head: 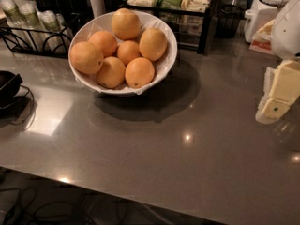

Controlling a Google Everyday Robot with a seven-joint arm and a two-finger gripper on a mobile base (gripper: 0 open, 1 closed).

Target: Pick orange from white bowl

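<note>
— Where do we start from?

— Our hand hangs at the right edge of the view, above the bench and well apart from the white bowl. We cannot tell whether it is spread or pressed together.

— And the orange?

— The orange we want is the big, pale, egg-shaped one. It lies in the bowl on the right side, against the paper liner, touching smaller, deeper-coloured ones on its left.

— How do we take it well?

— We judge that coming from above and from the right is best, since that side is free of its neighbours. We should close across its narrow width. The skin looks smooth, so a grip off centre may let it roll. The fruit is piled, so a nudge could shift the rest.

— And the surface?

— The bench is grey and glossy and shows spots of light. Cables lie below its near edge. A black thing with a cord sits at the left.

— Further back?

— A wire rack of cups stands on the left, a shelf of packets is behind the bowl, and a white machine is on the right.
</note>
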